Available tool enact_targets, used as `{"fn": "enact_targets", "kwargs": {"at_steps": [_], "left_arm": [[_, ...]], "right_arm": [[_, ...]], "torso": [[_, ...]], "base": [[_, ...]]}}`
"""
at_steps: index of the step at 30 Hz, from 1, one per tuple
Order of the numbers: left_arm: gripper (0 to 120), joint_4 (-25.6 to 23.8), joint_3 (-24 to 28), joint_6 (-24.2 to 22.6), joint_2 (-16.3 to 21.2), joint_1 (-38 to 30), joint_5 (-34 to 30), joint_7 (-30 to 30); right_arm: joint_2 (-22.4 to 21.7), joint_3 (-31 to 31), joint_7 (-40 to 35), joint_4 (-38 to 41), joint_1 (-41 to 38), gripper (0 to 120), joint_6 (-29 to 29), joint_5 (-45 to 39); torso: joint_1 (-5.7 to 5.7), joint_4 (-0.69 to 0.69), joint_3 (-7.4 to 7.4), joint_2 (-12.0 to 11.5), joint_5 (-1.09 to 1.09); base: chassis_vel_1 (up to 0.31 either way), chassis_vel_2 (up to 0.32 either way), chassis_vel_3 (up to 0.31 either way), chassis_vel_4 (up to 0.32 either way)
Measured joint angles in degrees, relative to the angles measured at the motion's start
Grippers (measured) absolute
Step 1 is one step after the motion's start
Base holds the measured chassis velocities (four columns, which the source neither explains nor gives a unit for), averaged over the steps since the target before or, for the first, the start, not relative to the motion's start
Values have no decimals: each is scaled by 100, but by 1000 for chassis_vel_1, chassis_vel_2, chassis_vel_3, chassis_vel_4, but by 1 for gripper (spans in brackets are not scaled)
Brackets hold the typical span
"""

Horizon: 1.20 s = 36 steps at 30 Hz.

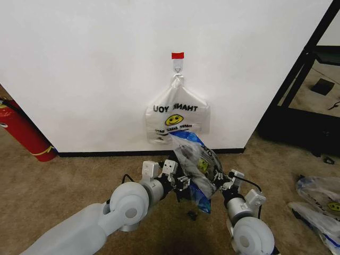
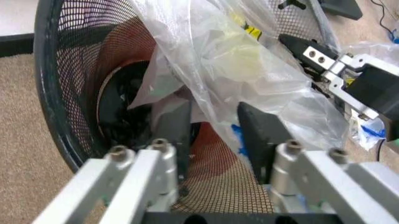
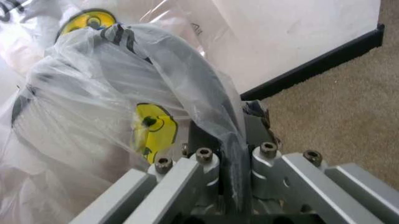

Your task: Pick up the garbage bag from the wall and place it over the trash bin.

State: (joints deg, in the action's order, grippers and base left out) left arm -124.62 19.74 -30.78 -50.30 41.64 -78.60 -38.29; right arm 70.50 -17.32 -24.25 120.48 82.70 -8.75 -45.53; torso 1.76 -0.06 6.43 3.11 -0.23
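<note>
Both grippers meet low in the head view, left gripper (image 1: pixel 183 183) and right gripper (image 1: pixel 220 183), at either side of the bin (image 1: pixel 186 175), which is draped with the garbage bag (image 1: pixel 194 162) showing blue patches and a yellow smiley. Behind it a second bag (image 1: pixel 178 119) printed "THANK YOU" hangs from a hook (image 1: pixel 177 65) on the wall (image 1: pixel 106 64); a fire extinguisher (image 1: pixel 24 133) stands at left.

Left wrist view: the left gripper (image 2: pixel 215 135) has its jaws apart, one finger (image 2: pixel 174 130) inside the mesh bin (image 2: pixel 68 93), the other outside against the garbage bag (image 2: pixel 249 70); the right gripper (image 2: pixel 337 70) holds a fold of the bag.

Right wrist view: the right gripper (image 3: pixel 231 144) is clamped on a bunched fold of the garbage bag (image 3: pixel 100 107) over the bin rim (image 3: pixel 187 60).
</note>
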Motion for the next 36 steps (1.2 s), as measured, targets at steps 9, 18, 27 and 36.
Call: {"fn": "enact_targets", "kwargs": {"at_steps": [9, 18, 27, 36], "left_arm": [[0, -25, 16, 34, -73, 18, -110, -16], [0, -171, -44, 72, 59, 16, -114, -65], [0, -655, -360, 151, 480, 347, -80, -78], [0, -809, -933, 243, 781, 978, 173, 3]], "right_arm": [[28, 21, -42, -16, -23, 1, -10, -21], [39, -20, -69, -30, -21, 1, -10, -48], [79, -172, -178, -86, -72, 1, -21, -260], [54, -382, -296, 5, -152, 1, -84, -618]], "torso": [[0, 0, 0, 0, 0], [0, 0, 0, 0, 0], [0, -1, 0, 0, 0], [0, 0, 0, 0, 0]], "base": [[0, 0, 0, 0], [0, 0, 0, 0], [0, 0, 0, 0], [0, 0, 0, 0]]}}
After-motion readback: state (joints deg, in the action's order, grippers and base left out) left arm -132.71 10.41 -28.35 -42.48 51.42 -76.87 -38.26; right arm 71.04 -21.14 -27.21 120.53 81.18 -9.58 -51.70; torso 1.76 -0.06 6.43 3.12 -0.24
